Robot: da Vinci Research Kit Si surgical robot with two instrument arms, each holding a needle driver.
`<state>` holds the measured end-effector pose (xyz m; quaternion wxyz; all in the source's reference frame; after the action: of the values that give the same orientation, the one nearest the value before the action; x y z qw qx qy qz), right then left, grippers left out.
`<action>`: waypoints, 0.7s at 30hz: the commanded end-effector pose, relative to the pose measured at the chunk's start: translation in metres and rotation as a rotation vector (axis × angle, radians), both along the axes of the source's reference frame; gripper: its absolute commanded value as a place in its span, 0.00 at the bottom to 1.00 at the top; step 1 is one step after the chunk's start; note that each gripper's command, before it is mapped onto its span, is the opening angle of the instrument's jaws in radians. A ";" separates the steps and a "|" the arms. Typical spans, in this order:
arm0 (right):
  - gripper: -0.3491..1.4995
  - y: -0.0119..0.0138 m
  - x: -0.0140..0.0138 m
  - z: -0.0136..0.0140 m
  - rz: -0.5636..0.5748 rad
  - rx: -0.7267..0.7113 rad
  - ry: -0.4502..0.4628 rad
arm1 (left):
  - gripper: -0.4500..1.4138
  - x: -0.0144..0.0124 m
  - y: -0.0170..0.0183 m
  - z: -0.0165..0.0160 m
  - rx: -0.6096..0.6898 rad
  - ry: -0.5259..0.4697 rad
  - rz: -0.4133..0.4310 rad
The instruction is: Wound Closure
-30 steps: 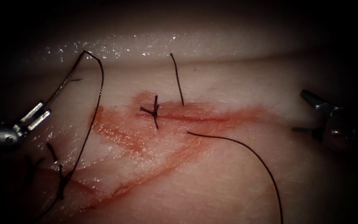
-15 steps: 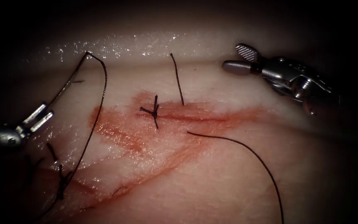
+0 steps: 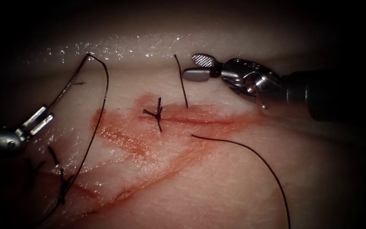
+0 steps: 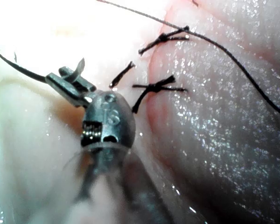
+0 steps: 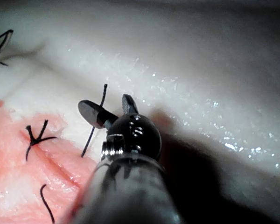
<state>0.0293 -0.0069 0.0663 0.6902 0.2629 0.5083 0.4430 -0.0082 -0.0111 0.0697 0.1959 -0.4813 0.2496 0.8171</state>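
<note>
The needle cannot be made out. The left claw (image 3: 40, 118) is pinched on thread (image 3: 94, 127); the right claw (image 3: 198, 68) is spread, empty, beside a cut thread end (image 3: 181, 80).

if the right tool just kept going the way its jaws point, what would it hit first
Probably the upright thread end: the right tool, jaws open and empty, points left straight at it. Depth is unclear, so it may pass in front or behind.

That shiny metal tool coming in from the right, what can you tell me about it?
The right arm's tool is a polished metal end effector on a dark shaft, with a rounded wrist joint. Its two short jaws stand open and hold nothing; the upper one shows a cross-hatched gripping face. It hovers over the pale tissue above the cut, its tips right beside an upright thread end, without gripping it.
</note>
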 end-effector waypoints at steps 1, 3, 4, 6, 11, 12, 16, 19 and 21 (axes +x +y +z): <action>0.71 0.0005 0.0014 0.0006 -0.005 -0.005 -0.007 | 0.00 -0.0005 -0.0002 0.0007 0.000 -0.001 0.000; 0.75 0.0006 0.0019 0.0012 -0.005 -0.008 -0.016 | 0.00 -0.0005 -0.0002 0.0007 0.000 -0.001 0.000; 0.75 0.0006 0.0021 0.0014 -0.003 -0.011 -0.021 | 0.00 -0.0005 -0.0002 0.0007 0.000 -0.001 0.000; 0.77 0.0005 0.0026 0.0023 -0.015 -0.014 -0.034 | 0.00 -0.0005 -0.0002 0.0007 0.000 -0.001 0.000; 0.02 -0.0001 0.0035 0.0026 -0.046 0.006 -0.004 | 0.00 -0.0004 -0.0002 0.0007 0.000 -0.002 0.001; 0.00 -0.0001 0.0036 0.0025 -0.044 0.003 0.010 | 0.00 -0.0004 -0.0002 0.0007 0.000 -0.002 0.001; 0.00 0.0010 0.0033 0.0011 0.016 -0.043 0.073 | 0.00 -0.0004 -0.0002 0.0007 0.000 -0.002 0.002; 0.00 0.0016 0.0028 -0.0002 0.079 -0.122 0.059 | 0.00 -0.0004 -0.0002 0.0007 0.000 -0.002 0.002; 0.00 0.0021 0.0026 -0.0012 0.088 -0.176 0.042 | 0.00 -0.0004 -0.0002 0.0007 0.000 -0.002 0.002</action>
<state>0.0310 -0.0051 0.0647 0.6799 0.1828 0.5731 0.4193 -0.0080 -0.0111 0.0697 0.1954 -0.4820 0.2492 0.8170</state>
